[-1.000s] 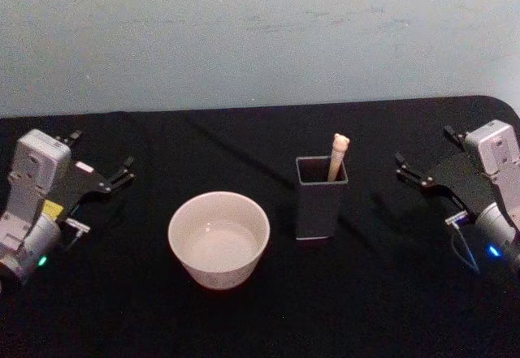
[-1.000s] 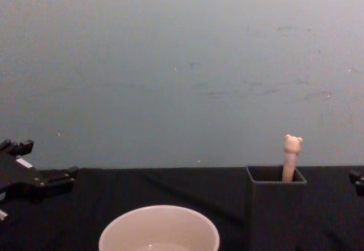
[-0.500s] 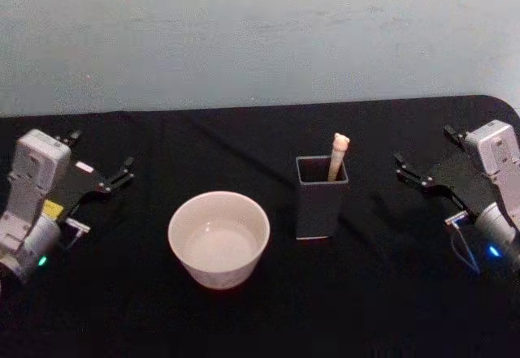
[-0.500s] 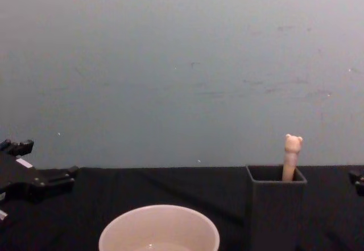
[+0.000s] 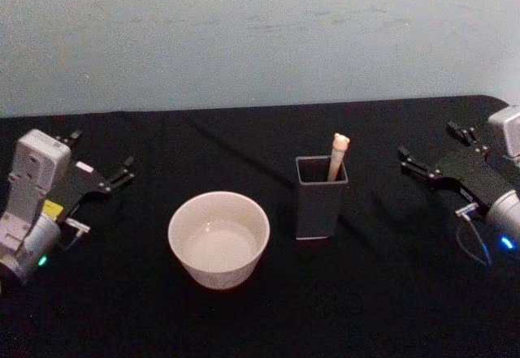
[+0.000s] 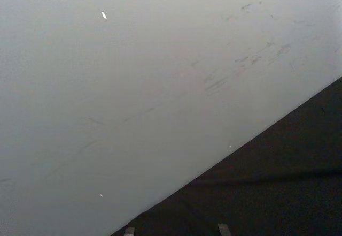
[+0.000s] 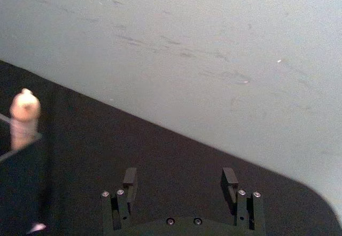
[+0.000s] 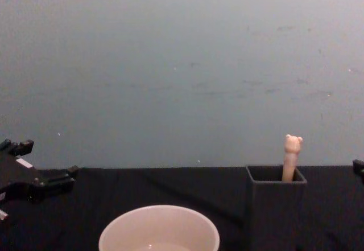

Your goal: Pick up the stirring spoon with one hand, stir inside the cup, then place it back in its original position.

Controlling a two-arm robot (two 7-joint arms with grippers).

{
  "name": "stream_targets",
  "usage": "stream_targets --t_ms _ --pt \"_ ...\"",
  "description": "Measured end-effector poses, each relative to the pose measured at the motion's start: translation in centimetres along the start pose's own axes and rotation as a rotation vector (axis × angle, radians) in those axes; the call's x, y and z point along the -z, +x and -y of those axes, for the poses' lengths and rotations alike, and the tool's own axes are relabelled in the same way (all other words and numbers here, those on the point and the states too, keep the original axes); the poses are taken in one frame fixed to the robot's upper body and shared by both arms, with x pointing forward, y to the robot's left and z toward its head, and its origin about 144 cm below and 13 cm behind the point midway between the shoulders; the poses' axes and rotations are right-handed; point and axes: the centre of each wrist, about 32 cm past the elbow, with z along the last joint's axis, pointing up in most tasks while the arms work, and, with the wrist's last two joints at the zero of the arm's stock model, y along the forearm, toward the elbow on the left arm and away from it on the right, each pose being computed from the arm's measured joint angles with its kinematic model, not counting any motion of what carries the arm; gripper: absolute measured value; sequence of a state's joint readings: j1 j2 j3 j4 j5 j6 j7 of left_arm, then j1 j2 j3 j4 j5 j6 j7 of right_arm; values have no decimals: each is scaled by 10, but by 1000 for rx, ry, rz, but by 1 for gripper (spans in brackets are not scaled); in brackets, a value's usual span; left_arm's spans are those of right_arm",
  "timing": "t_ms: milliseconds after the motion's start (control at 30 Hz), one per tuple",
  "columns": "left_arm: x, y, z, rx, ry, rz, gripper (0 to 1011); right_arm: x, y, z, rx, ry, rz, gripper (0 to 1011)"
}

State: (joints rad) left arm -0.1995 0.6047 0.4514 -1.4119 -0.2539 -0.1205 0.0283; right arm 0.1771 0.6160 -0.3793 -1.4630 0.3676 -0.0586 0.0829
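Note:
The stirring spoon (image 5: 337, 155) stands in a dark grey square holder (image 5: 318, 208), with only its beige bear-topped handle (image 8: 292, 151) showing above the rim; its bowl is hidden inside. The pale cup (image 5: 218, 273) sits left of the holder on the black cloth, and its rim (image 8: 159, 209) shows in the chest view. My right gripper (image 5: 428, 140) hovers open to the right of the holder, well apart from it. The right wrist view shows that gripper (image 7: 179, 174) holding nothing, with the spoon handle (image 7: 24, 118) off to one side. My left gripper (image 5: 104, 153) is parked open at the far left.
A black cloth (image 5: 268, 317) covers the table, and a plain pale wall (image 5: 260, 33) stands behind it. There is free room between the holder and my right gripper. A tip of the right gripper's fingers (image 8: 358, 168) shows at the chest view's edge.
My right arm has shifted a little to the right and upward, its wrist now partly past the view's edge. The left arm, spoon and cup have not moved.

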Motion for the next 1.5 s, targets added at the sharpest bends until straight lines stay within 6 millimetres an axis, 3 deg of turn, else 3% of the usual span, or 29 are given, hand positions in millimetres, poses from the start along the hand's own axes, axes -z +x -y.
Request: stream_targets --t_ms 300,667,900,1500 --pt "0 0 0 0 0 0 1001 -15 14 22 -184 -14 -129 1002" --pt "0 0 0 0 0 0 1001 -23 4 26 -327 9 -173 1002" --pt "0 0 0 0 0 0 1001 -27 -6 16 -370 20 -175 1002" --pt "0 0 0 0 0 0 1001 -33 -28 -36 -356 16 -197 1002"
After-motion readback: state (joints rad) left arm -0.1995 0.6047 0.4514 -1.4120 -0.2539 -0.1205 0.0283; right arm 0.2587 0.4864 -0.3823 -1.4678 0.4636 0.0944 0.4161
